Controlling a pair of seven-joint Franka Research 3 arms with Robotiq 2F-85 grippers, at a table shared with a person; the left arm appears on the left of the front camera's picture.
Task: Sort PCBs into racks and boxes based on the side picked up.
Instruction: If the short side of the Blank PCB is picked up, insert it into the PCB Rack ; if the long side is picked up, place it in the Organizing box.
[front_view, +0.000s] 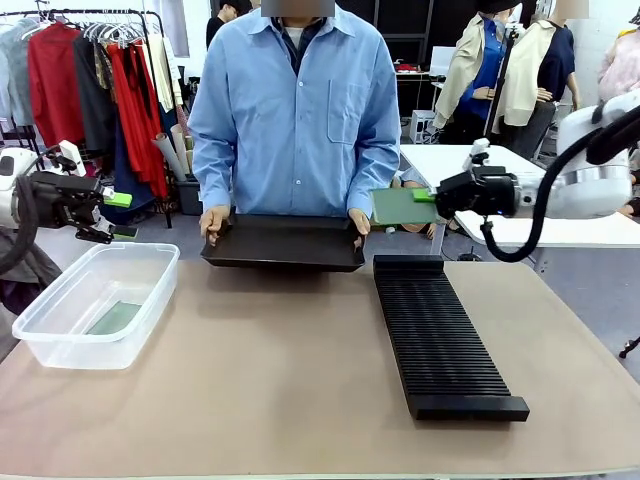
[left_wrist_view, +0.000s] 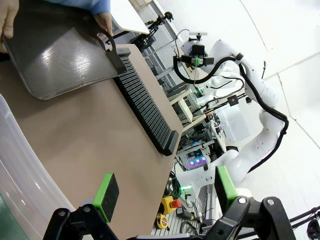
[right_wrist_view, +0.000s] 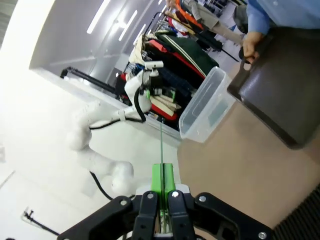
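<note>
A shallow black tray (front_view: 285, 243) is being held over the far edge of the tan desk (front_view: 280, 390). Behind it a person in a blue shirt (front_view: 295, 110) is standing, with clothes (front_view: 100, 80) hanging beyond the far left corner.

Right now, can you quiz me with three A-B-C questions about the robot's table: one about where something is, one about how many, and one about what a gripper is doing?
1. Where on the table is the slotted black rack?
A. the robot's right side
B. the robot's left side
C. right at the near edge, in the middle

2. How many PCBs lie in the clear plastic tub?
A. none
B. one
C. five

3. What is the right gripper doing?
A. hanging open and empty
B. holding a cup
C. shut on a green PCB

Answers:
1. A, the front view shows the rack lying right of the middle.
2. B, one green board shows on the tub's bottom.
3. C, its green pads pinch the board's edge above the rack's far end.
</note>
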